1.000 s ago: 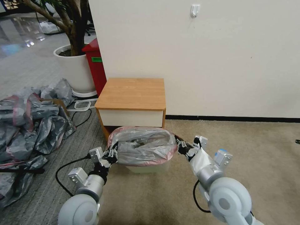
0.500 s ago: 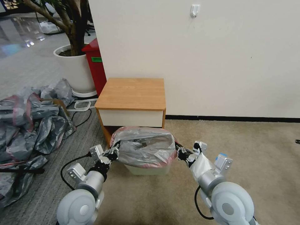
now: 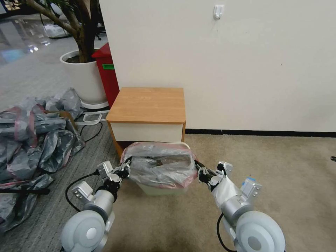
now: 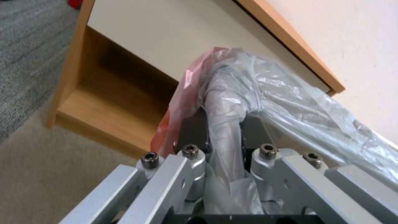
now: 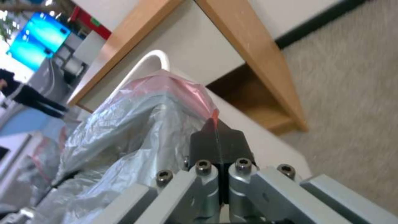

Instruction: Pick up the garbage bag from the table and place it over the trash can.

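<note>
Currently both hands are clamped on the garbage bag (image 3: 161, 164), one at each end of its mouth, holding it stretched open over the trash can (image 3: 162, 189).

Landmark = trash can, near to far:

- Left hand (image 3: 125, 171), at the can's left side: fingers closed on a bunched fold of grey film just inside the pink rim band. Left wrist view confirms it, with a roll of plastic pinched between the two dark pads. Grip sits on the rim so the pull goes into the opening, not the bag body.
- Right hand (image 3: 200, 170), at the can's right side: fingertips pressed fully together on the pink edge, thin film trapped between them in the right wrist view. Opposing pull keeps the mouth taut and wide enough to span the can.
- Bag: off the worktop, draped across the top of the can, pink band hanging over the near rim. At the far rim a strip of cream plastic shows bare above the band, so my read is the far edge isn't seated yet. Film sags into the middle.
- Can stands on the carpet, lower than the worktop (image 3: 148, 104) and right in front of its drawer. Can't tell if they touch.
- Behind the can: worktop top is bare.

Risk, my guess: thin film, tight pinch, so uneven pull may tear the band.
</note>
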